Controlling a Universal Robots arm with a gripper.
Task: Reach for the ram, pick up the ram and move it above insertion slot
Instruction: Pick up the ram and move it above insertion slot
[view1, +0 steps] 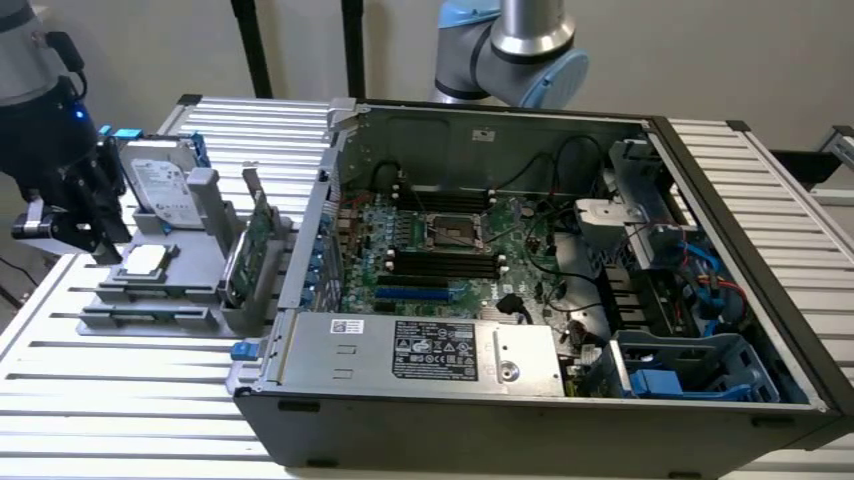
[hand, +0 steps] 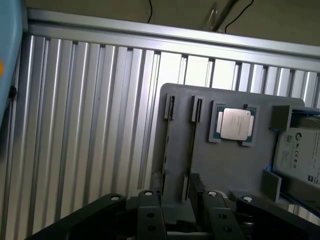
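Tool (hand: 181, 207) hangs released close to the ram (hand: 191, 145) in its gray holder (hand: 235, 165); we'd center it square on that thin edge.

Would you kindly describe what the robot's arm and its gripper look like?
The silver-grey tubular arm has light blue joint caps. A black cable runs along its wrist to the matte black gripper, whose linked fingers carry small silver pivot pins. A small blue light glows near the wrist.
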